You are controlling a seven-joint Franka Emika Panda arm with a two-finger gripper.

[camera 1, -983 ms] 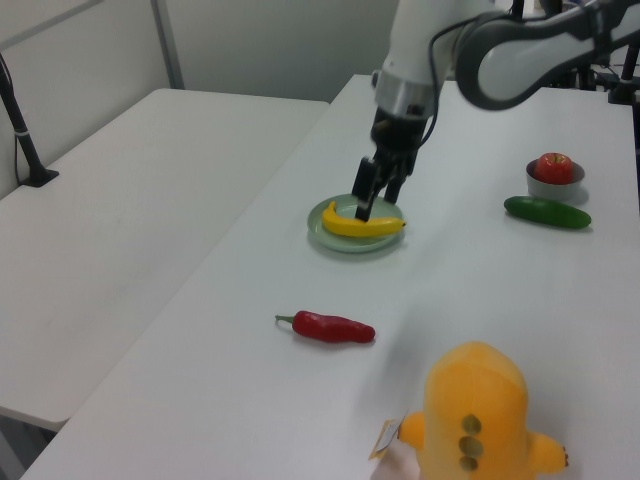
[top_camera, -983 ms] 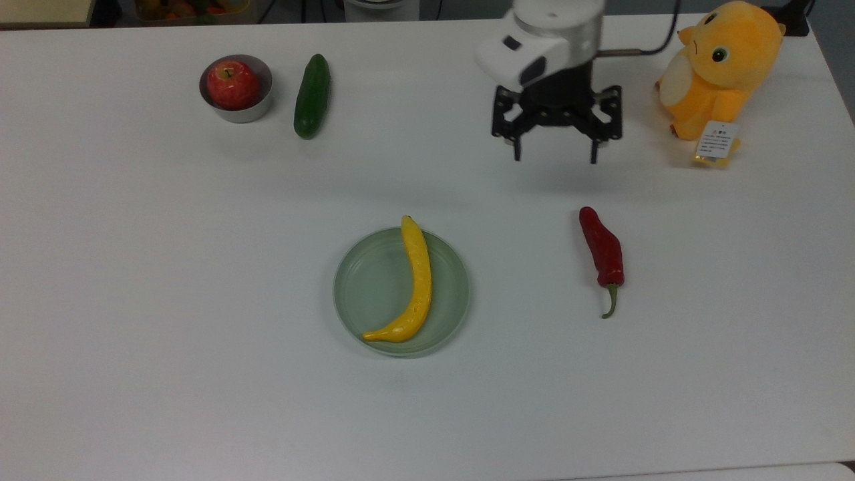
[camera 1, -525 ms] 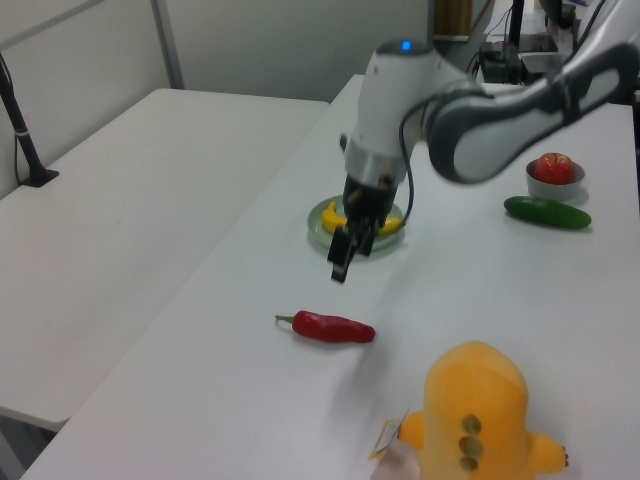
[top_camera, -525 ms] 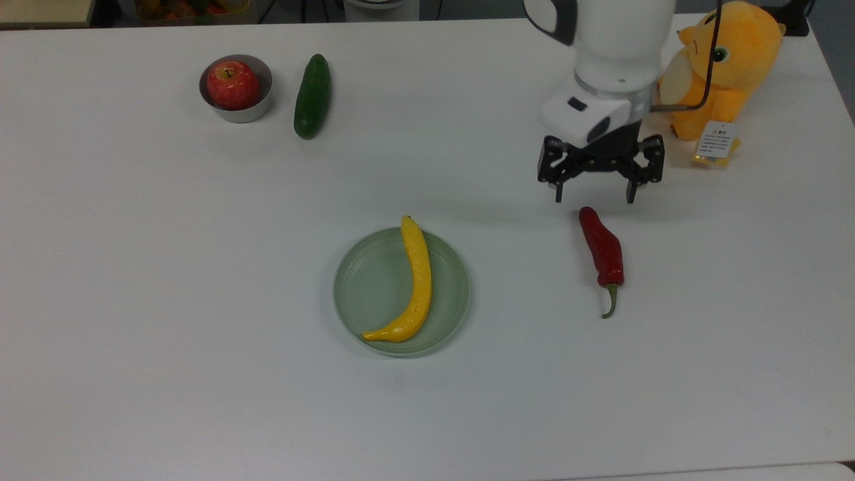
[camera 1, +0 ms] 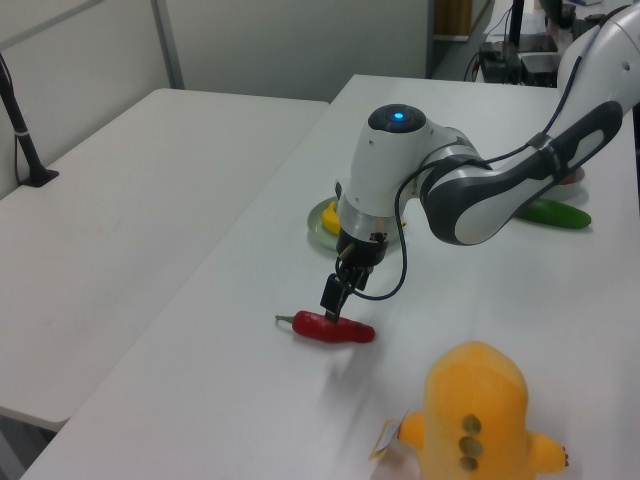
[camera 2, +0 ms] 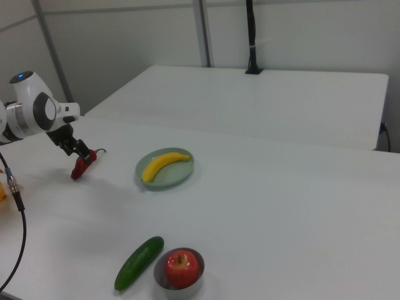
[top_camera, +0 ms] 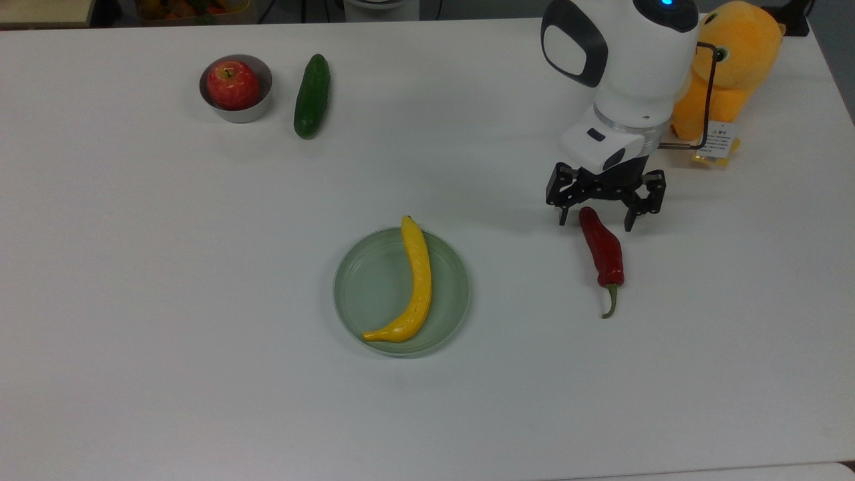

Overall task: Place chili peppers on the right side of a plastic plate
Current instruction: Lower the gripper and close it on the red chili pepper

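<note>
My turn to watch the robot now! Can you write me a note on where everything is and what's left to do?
Gripper: open, fingers either side of the chili's blunt end, not closed on it.
Chili: flat on the table, to the top view's right of the plate, stem pointing toward the top view's bottom.
Plate: holds a banana.
Done: gripper brought to the chili.
Left: close, lift, and set the chili on the plate's right side, which looks tight beside the banana.

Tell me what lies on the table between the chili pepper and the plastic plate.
Nothing: in the top view the stretch of white table between the chili pepper and the plastic plate is bare.
</note>
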